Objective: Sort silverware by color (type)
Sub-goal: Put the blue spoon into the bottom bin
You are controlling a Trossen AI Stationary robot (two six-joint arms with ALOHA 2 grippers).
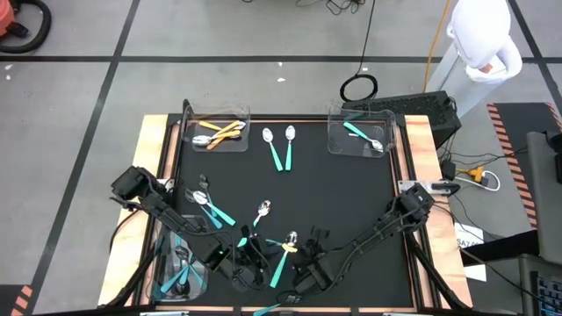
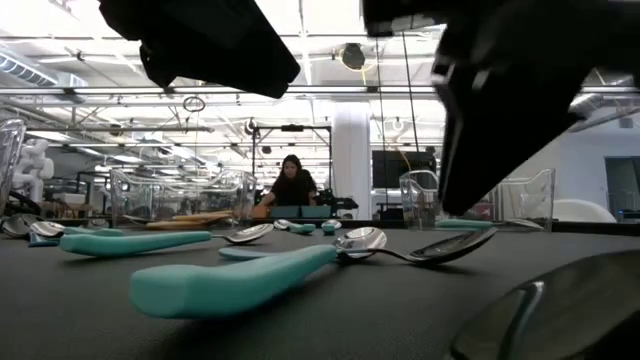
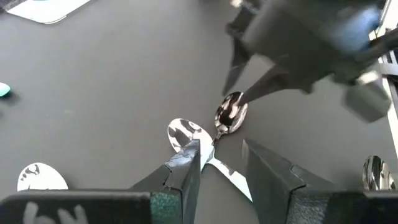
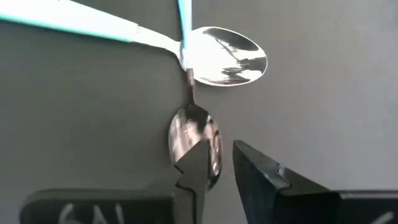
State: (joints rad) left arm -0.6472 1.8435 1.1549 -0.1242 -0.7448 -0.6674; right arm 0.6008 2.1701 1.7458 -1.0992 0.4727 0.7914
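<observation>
Both pincers work at the near edge of the black worktop (image 1: 342, 202). The right pincer (image 4: 216, 163) hangs over a dark-bowled spoon (image 4: 194, 138), its fingers a little apart with one tip across the bowl; whether they pinch it I cannot tell. That spoon's neck runs away from the pincer and passes over a silver spoon (image 4: 227, 56), whose teal handle lies roughly crosswise to it and is cut off by the picture's edge. The left pincer (image 3: 219, 163) hovers just beside the same pair, fingers parted and holding nothing.

From above, the arms hide much of this pair. A near-left bin (image 1: 180, 268) holds teal-handled pieces, hard to make out under the left arm. Toward the middle lie more teal spoons (image 1: 213, 209), slanted. Farther back, two spoons (image 1: 279, 147) lie side by side, bowls toward the far edge, long axes near to far. At the far corners stand clear bins: the left one (image 1: 218, 132) holds orange-handled pieces, the right one (image 1: 362, 133) a teal spoon lying on a slant.

Beyond the worktop the floor is grey with dark lines, and cables trail across it. A person sits in the room behind.
</observation>
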